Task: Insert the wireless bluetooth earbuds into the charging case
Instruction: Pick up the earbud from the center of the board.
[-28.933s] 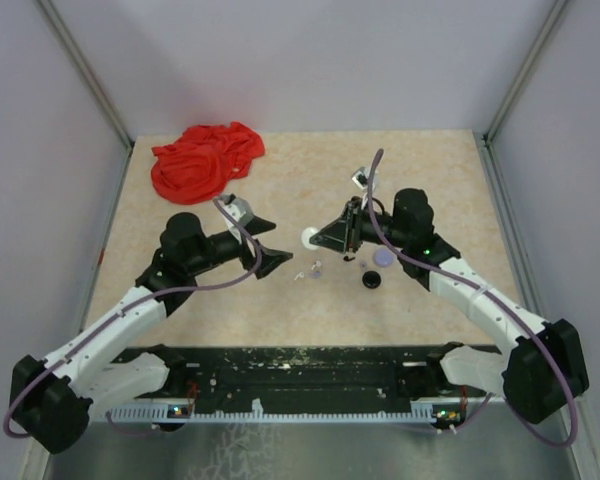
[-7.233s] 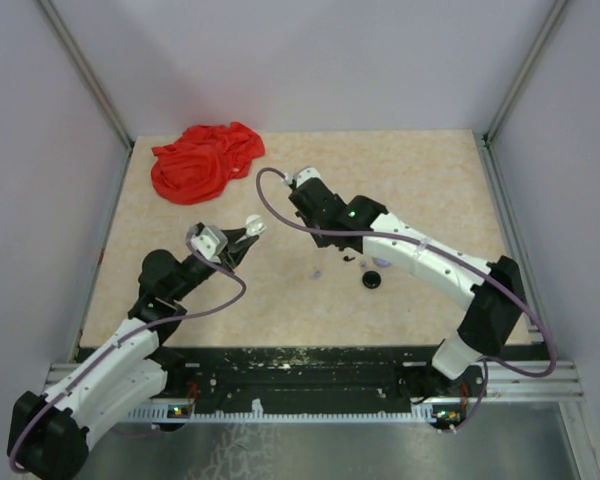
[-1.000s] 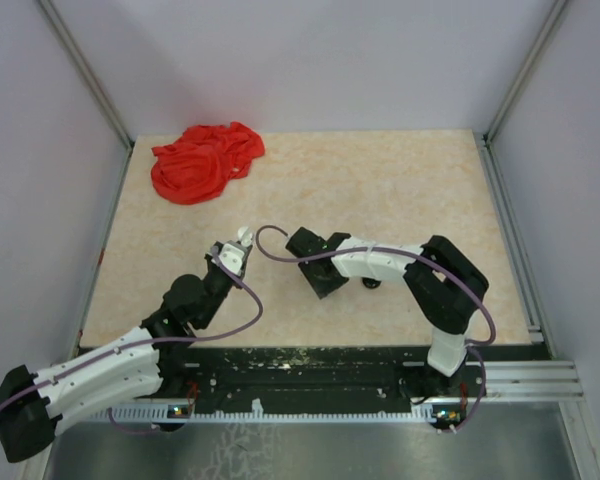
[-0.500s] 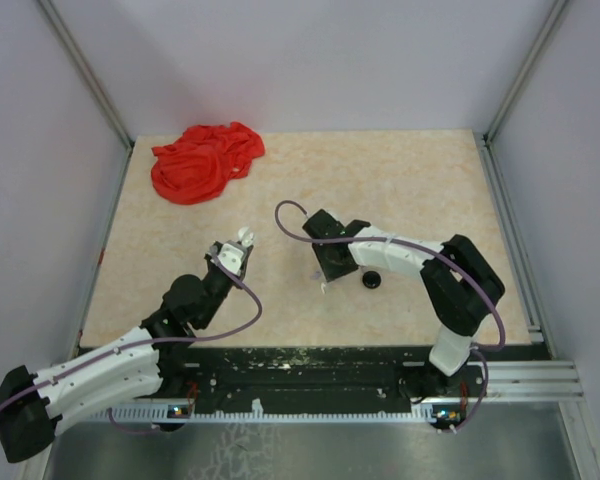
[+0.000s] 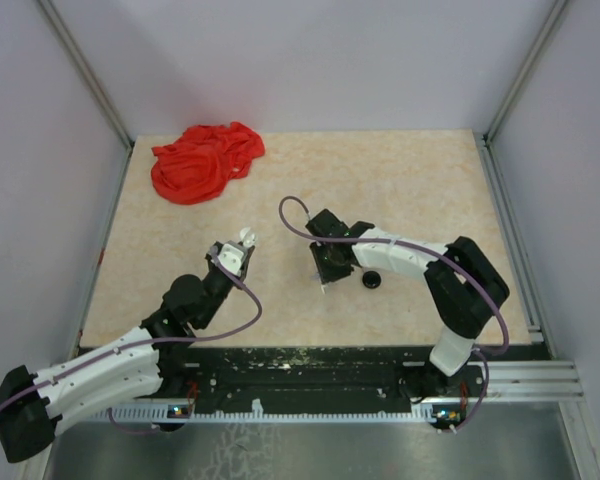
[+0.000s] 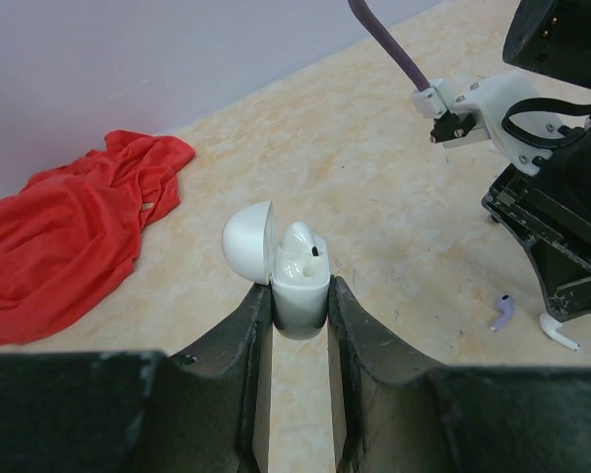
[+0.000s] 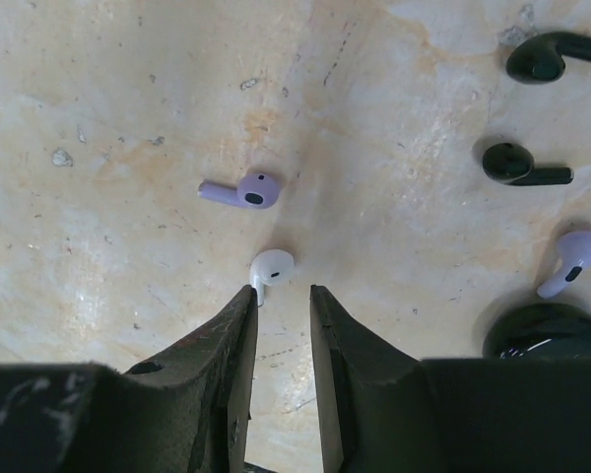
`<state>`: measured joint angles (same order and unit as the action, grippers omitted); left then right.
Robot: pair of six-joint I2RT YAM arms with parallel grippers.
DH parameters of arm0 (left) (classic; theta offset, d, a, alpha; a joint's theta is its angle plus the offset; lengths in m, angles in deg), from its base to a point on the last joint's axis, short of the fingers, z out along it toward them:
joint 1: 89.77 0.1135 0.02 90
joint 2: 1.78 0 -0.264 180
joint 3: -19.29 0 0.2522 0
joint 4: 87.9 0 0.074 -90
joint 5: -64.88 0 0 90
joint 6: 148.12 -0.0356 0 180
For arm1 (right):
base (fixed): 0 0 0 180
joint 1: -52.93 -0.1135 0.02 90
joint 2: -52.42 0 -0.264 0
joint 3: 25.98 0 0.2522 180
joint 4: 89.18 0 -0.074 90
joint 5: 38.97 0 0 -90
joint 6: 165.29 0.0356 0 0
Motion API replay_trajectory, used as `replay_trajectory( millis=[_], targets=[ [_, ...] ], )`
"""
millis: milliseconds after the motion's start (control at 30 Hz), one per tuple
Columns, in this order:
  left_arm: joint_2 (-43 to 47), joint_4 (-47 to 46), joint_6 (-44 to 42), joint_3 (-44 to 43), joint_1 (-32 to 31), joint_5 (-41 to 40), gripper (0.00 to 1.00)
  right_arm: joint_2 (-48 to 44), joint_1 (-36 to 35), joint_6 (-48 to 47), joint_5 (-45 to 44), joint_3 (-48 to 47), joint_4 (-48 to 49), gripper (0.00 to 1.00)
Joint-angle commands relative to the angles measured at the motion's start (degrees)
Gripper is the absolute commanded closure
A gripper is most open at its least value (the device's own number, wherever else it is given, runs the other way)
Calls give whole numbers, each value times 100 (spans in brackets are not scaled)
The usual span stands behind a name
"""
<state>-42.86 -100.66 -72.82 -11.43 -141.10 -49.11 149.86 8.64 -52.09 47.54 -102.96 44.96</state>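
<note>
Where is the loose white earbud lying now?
In the right wrist view, the white earbud lies at the right gripper's open fingertips, beside a lavender earbud.

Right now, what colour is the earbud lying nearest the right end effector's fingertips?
White. The earbud shows best in the right wrist view.

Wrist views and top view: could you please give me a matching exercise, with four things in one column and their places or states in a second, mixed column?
Things:
1. white charging case
2. loose white earbud
3. red cloth
4. black round case

Places or states:
A. far left corner of the table
B. at the open fingertips of the right gripper
C. held by the left gripper, lid open
D. cut off by the lower right edge of the right wrist view

Pairs: 1-C, 2-B, 3-A, 4-D.
</note>
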Motion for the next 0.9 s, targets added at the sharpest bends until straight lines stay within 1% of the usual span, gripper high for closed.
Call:
replay_trajectory(
  millis=[0,233,567,800,867],
  targets=[
    [18,-28,131,-187,-8,93,100,-15,80,224,92,109,200,72],
    [-18,-37,127,-207,-3,122,100,90,96,245,281,219,355,77],
    [-23,-20,156,-203,-1,148,100,239,94,263,460,199,608,77],
    [-36,-20,177,-203,-1,186,100,498,83,242,286,58,529,77],
    [-39,-17,177,-203,-7,195,100,582,28,232,87,-7,433,76]
  ],
)
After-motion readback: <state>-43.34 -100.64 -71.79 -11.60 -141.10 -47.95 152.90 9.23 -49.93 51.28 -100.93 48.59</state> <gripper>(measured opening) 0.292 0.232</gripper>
